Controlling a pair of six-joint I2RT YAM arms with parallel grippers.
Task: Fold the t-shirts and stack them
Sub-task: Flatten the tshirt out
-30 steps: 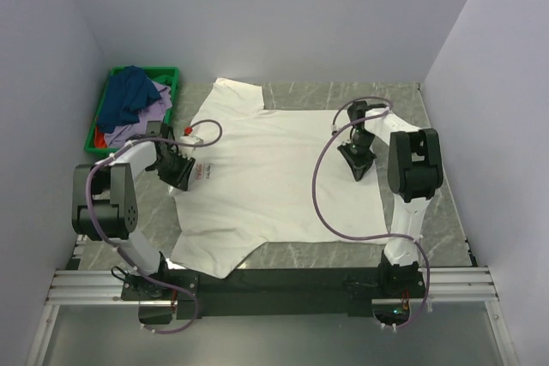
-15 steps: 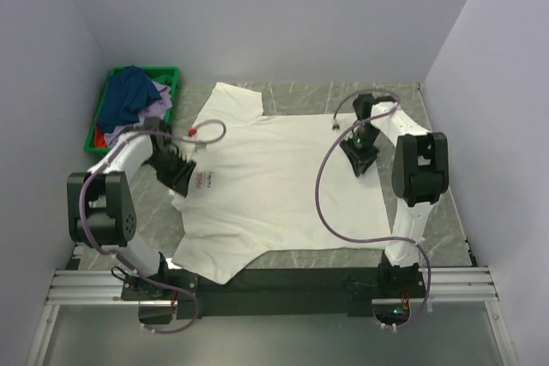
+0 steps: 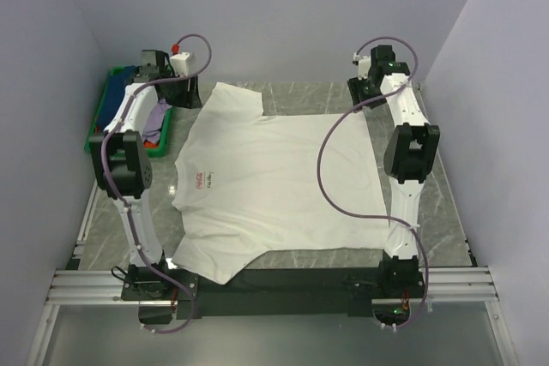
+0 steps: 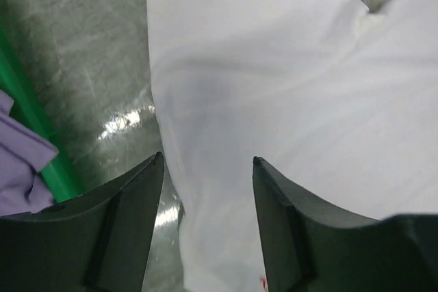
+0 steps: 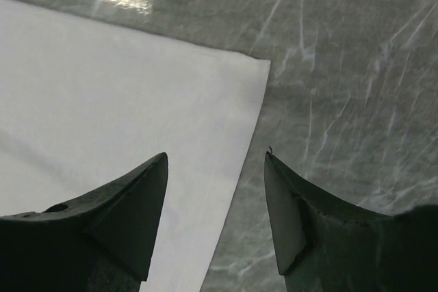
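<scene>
From the top camera I see the white shirt (image 3: 274, 177) spread flat across the middle of the worktop (image 3: 437, 212). Its neck points toward 9 o'clock and its hem toward 3, with one sleeve at 11 and the other at 7. Its small red mark (image 3: 199, 179) sits on the chest, close to the 9 o'clock side.

The crate (image 4: 60, 172) stands off at 10 o'clock, near the far sleeve, and a lavender shirt (image 4: 17, 169) spills over its green rim.

My left claw (image 4: 207, 162) hangs at about 11 o'clock, above the edge of the white cloth beside the crate. Its jaws are well apart with nothing between them — just cloth and marble below.

My right claw (image 5: 215, 156) hangs at 1 o'clock over the far hem corner. It is also spread wide and holds nothing — the corner lies flat on the worktop beneath it.
</scene>
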